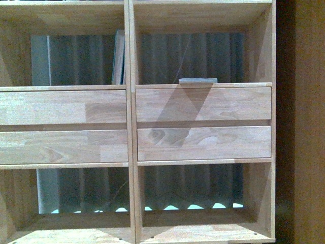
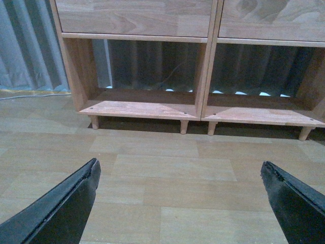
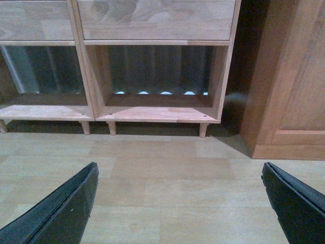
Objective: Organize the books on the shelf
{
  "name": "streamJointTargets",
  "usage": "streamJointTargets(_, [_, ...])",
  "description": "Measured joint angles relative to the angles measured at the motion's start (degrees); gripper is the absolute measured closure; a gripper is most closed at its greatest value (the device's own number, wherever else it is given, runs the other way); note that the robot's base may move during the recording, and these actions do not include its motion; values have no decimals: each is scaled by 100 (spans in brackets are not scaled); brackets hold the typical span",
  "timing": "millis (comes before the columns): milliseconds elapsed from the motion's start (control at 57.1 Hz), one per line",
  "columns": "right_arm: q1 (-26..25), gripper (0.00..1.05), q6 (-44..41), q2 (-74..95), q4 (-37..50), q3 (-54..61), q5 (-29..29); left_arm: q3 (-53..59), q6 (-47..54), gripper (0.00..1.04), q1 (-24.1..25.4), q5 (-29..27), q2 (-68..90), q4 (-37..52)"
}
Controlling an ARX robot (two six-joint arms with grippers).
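Observation:
The light-wood shelf [image 1: 131,122] fills the front view, with four drawer fronts and open cubbies above and below. A teal book [image 1: 119,57] stands upright at the right side of the upper left cubby. A thin pale book [image 1: 198,80] lies flat on the floor of the upper right cubby. Neither arm shows in the front view. My left gripper [image 2: 180,175] is open and empty above the wooden floor, facing the shelf's bottom cubbies [image 2: 147,109]. My right gripper [image 3: 180,175] is open and empty, facing the bottom right cubby [image 3: 160,113].
A darker wooden cabinet [image 3: 289,81] stands right of the shelf, also seen at the right edge of the front view [image 1: 307,122]. A grey curtain [image 2: 28,48] hangs behind and left of the shelf. Short peg legs [image 2: 184,127] lift the shelf off the plank floor [image 2: 167,173].

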State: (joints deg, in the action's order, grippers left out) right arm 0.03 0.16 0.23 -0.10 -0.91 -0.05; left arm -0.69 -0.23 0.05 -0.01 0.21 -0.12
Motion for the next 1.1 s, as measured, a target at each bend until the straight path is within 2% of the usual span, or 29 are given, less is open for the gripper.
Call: streamJointTargets(1103, [0,7,0,0,0,0,0,0,0,7,0,0,0,0])
